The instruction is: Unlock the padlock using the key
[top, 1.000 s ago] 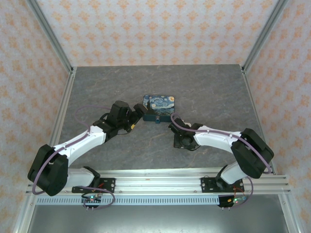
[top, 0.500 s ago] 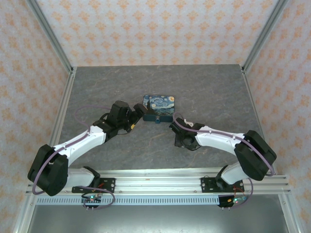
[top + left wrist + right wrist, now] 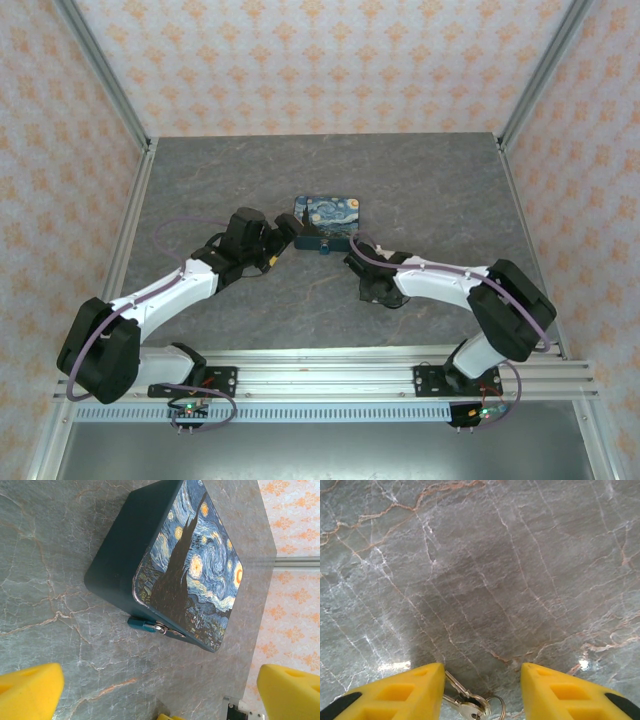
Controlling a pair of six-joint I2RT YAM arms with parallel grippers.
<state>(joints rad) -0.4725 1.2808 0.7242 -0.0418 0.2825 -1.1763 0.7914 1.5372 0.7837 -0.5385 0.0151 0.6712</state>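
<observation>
On the grey marbled table, a small box printed with a blue-and-yellow Starry Night scene sits near the middle. A tiny teal padlock lies against the box's dark side wall, on the side facing the arms, its metal shackle hooked at the lid's edge; from above, it is a small teal speck.

The left end effector hovers just beside the box, yellow fingers spread wide, gripping nothing.

The right end effector is low over bare table, near the box on its right. Its fingers are parted, not clamped on anything. The pale metal key lies on the table between them, close to one finger, attached to a key ring.
</observation>
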